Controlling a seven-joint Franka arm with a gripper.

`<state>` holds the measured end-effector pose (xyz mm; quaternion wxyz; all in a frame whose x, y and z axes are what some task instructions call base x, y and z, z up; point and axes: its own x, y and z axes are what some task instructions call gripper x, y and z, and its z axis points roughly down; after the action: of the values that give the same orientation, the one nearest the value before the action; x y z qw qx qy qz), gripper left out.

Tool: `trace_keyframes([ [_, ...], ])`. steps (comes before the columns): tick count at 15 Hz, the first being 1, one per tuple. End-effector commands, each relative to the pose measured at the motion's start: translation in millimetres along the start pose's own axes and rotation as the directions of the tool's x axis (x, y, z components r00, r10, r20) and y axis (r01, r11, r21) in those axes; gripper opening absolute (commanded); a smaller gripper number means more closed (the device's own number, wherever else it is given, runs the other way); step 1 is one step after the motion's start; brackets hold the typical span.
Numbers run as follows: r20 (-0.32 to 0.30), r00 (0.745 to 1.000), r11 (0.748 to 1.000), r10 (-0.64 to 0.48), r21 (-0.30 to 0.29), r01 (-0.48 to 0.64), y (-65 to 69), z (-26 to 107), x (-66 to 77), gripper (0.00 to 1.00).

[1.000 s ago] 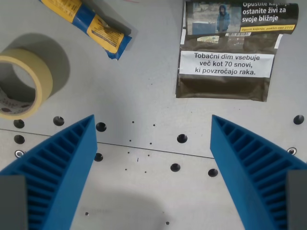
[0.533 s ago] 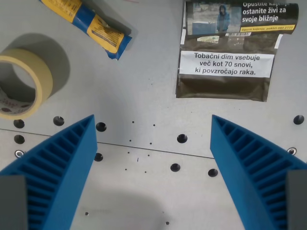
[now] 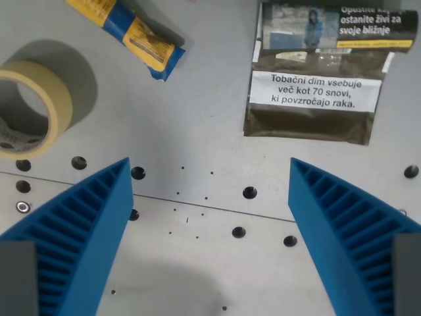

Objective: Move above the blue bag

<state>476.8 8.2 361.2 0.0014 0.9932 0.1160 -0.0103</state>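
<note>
Wide-open blue ribbed gripper (image 3: 209,247) poised over bare perforated grey table (image 3: 197,131), blue-and-yellow foil bag (image 3: 128,29) lying up-left, long axis slanting toward the top-left corner.

A grey perforated table (image 3: 210,141) is seen from above, with the two ribbed blue fingers (image 3: 79,230) of the gripper (image 3: 210,240) set wide apart at the bottom corners and nothing held between them. At the top, towards the wrist view's left, a blue bag (image 3: 131,33) with yellow panels is laid diagonally and cut off by the upper edge, and a roll of beige tape (image 3: 29,108) is placed below it at the left edge. A brown tobacco pouch (image 3: 312,115) bearing a white warning label is laid flat at the upper right, well apart from the bag.
</note>
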Motion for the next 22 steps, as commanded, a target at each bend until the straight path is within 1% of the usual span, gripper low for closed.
trace_keyframes([
  [1,-0.059,0.986,0.988,-0.153,-0.006,0.153,-4.9,10.0,1.9,1.00],
  [5,-0.077,0.963,0.966,-0.259,-0.007,0.259,-13.4,26.7,5.7,1.00],
  [9,-0.087,0.924,0.928,-0.372,-0.008,0.373,-23.6,45.8,10.4,1.00],
  [12,-0.087,0.889,0.893,-0.449,-0.009,0.450,-32.1,60.2,14.8,1.00],
  [15,-0.087,0.843,0.847,-0.531,-0.012,0.532,-41.2,74.6,20.1,1.00],
  [22,-0.092,0.750,0.754,-0.655,-0.021,0.656,-61.8,107.8,32.9,1.00],
])
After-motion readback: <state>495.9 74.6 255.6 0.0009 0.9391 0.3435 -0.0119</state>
